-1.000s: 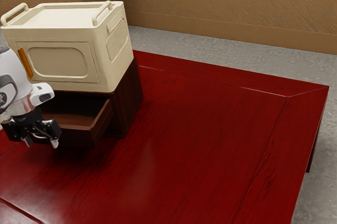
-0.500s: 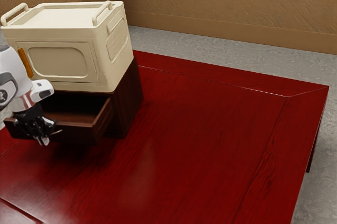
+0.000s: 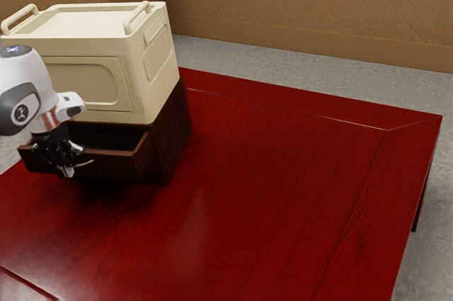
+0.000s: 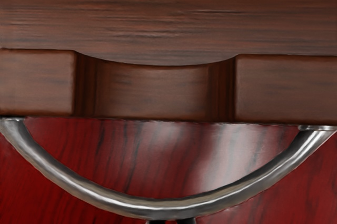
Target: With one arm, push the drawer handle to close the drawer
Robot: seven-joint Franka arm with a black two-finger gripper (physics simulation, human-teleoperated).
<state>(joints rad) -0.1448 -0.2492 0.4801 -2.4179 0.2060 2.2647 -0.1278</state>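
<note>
The dark brown wooden drawer [image 3: 117,166] stands partly out of its dark wooden cabinet [image 3: 170,131] on the glossy red wooden counter [image 3: 269,188]. The black two-finger gripper [image 3: 67,171] is at the drawer's front, by its curved silver metal handle [image 4: 158,207] — jaws pressed together. A cream plastic box [image 3: 152,67] sits atop the cabinet.

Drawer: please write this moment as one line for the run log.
drawer: partly open | end effector: at metal handle | cream box: on dark cabinet | closing: unfinished
</note>
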